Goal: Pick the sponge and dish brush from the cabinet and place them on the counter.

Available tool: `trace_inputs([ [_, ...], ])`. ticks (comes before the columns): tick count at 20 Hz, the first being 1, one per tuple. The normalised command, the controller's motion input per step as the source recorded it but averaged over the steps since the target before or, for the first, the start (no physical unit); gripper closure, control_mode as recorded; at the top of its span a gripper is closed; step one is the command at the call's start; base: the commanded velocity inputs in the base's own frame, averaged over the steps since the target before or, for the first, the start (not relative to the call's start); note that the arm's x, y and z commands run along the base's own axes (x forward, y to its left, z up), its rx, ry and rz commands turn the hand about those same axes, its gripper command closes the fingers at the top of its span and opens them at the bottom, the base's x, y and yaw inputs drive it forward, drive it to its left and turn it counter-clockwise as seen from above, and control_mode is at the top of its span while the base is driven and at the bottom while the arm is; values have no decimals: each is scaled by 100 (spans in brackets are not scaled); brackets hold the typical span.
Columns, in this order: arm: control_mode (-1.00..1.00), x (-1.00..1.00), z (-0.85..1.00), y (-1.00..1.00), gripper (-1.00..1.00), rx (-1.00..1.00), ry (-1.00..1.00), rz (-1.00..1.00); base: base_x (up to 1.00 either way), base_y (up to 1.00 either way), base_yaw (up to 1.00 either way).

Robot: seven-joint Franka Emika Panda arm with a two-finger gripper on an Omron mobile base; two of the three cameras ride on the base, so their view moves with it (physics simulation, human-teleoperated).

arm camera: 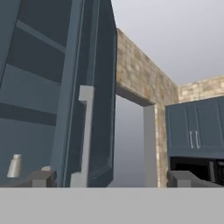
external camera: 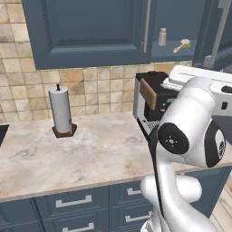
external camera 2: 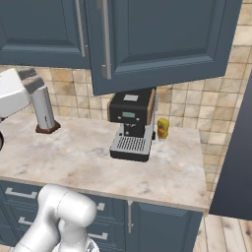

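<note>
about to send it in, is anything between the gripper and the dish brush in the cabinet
The open cabinet door hangs beside the gripper, not across the shelf. The dish brush lies exposed next to a grey shaker.

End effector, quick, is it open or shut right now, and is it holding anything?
End effector: open wide, holding nothing, beside the cabinet door.

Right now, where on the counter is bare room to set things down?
The counter is bare between the paper towel holder and the coffee machine, and along its front edge. It is crowded at the machine, with a yellow bottle beside it.
</note>
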Motion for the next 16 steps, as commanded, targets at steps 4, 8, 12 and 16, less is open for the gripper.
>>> trace_inputs([
  [4, -100, 4, 0, 45, -100, 0, 0, -8, 0, 0, 0],
  [8, -100, 19, 0, 28, -100, 0, 0, -5, 0, 0, 0],
  [12, -100, 28, 0, 22, -100, 0, 0, -3, 0, 0, 0],
  [16, -100, 36, -1, 9, -100, 0, 0, -3, 0, 0, 0],
])
